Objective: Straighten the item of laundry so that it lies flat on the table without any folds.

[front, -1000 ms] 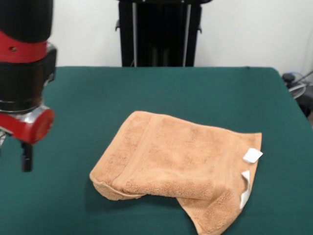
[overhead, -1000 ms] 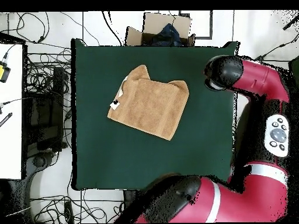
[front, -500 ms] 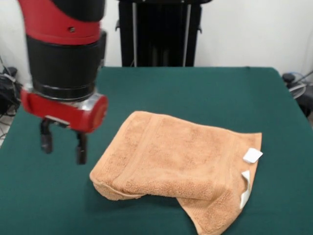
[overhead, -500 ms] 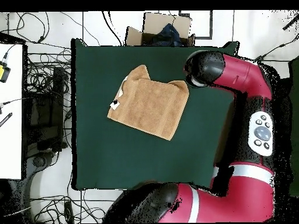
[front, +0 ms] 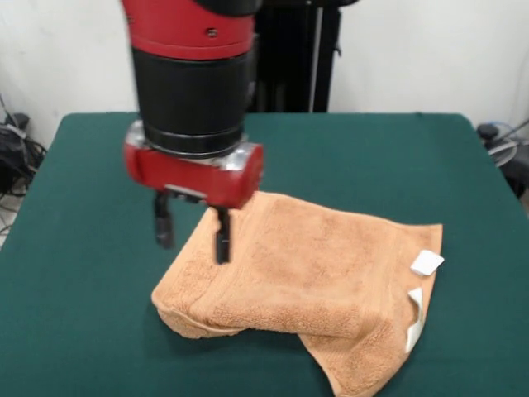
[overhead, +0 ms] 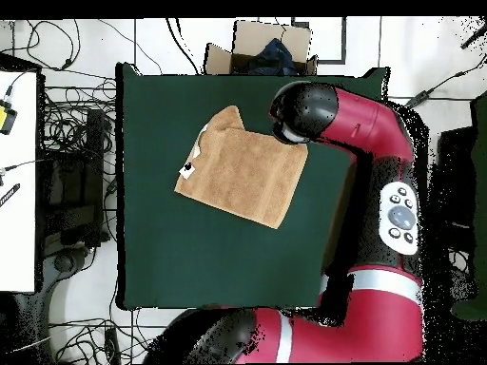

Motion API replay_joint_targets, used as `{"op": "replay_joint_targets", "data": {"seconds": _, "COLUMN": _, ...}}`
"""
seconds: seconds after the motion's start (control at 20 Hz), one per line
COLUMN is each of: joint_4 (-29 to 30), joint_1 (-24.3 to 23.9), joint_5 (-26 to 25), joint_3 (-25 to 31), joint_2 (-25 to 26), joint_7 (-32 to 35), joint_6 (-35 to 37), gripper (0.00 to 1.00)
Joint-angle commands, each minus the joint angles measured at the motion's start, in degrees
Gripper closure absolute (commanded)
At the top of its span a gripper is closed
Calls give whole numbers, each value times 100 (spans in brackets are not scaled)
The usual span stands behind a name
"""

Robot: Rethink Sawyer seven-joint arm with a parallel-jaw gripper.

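The towel (front: 302, 285) lay folded double on the table (front: 397, 157), unflattened, its corner below the gripper (front: 193, 234) whose jaws hung apart, empty.

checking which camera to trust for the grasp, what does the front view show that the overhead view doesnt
Only the front view shows the gripper, fingers open, one over the towel's edge, and the folded-under layers. Only the overhead view shows the whole table, the arm's full run, and cables and a box around it. Both show the towel folded, white tags at one edge.

Towel (front: 306, 281) corner cut off below; arm (overhead: 314, 112) hides another corner.
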Motion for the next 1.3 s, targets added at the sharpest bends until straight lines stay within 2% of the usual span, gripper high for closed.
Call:
{"op": "replay_joint_targets", "data": {"seconds": 0.05, "joint_4": 1385, "joint_1": 383, "joint_5": 548, "joint_3": -38, "joint_2": 45, "joint_7": 1981, "joint_6": -75, "gripper": 0}}
{"op": "replay_joint_targets", "data": {"seconds": 0.65, "joint_4": 1762, "joint_1": 676, "joint_5": 965, "joint_3": -112, "joint_2": 398, "joint_7": 2242, "joint_6": -856, "gripper": 0}}
{"op": "replay_joint_targets", "data": {"seconds": 1.3, "joint_4": 2024, "joint_1": 480, "joint_5": 1210, "joint_3": 256, "joint_2": 1203, "joint_7": 2004, "joint_6": -2323, "gripper": 0}}
